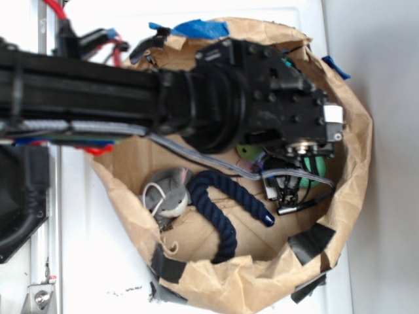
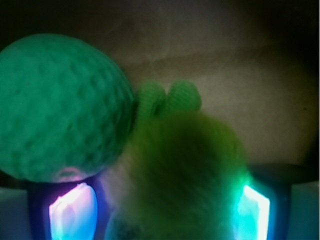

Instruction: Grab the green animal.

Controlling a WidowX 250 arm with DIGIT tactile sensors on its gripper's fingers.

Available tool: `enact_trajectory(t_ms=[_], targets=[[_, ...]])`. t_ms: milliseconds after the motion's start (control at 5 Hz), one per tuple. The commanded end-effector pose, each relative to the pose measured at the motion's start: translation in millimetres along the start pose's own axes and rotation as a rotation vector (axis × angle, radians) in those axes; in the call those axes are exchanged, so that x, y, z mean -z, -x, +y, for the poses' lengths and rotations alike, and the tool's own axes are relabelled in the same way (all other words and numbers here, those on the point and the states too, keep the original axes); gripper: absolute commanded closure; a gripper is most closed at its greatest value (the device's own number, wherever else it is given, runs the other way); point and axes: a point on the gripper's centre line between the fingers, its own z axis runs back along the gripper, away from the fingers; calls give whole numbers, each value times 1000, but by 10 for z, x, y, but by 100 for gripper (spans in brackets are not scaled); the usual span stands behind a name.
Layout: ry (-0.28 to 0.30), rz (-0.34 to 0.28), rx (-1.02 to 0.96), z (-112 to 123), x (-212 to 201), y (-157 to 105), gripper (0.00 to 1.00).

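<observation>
In the wrist view the green animal [image 2: 185, 170], a fuzzy lime-green plush turtle, fills the space between my two glowing fingers [image 2: 72, 215], with two stubby limbs pointing away. The right pad touches its fur; a small gap shows at the left pad. My gripper [image 2: 160, 220] is open around it. A round teal-green textured ball [image 2: 60, 105] rests against the turtle's left side, above the left finger. In the exterior view my gripper [image 1: 296, 175] hangs low inside a brown paper basin [image 1: 357, 124]. Only slivers of lime green [image 1: 247, 152] and teal [image 1: 319, 180] show under it.
A grey plush mouse [image 1: 170, 193] lies at the basin's left. A navy rope [image 1: 222, 209] curves across the middle. Black tape patches [image 1: 311, 241] and blue tape [image 1: 200, 28] sit on the crumpled paper rim. The basin floor lies open behind the turtle.
</observation>
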Motion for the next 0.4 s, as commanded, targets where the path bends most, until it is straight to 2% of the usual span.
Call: enact_trajectory(t_ms=[0, 200], targets=[[-7, -11, -29, 25, 18, -40, 100], [-9, 13, -5, 36, -69, -20, 100]])
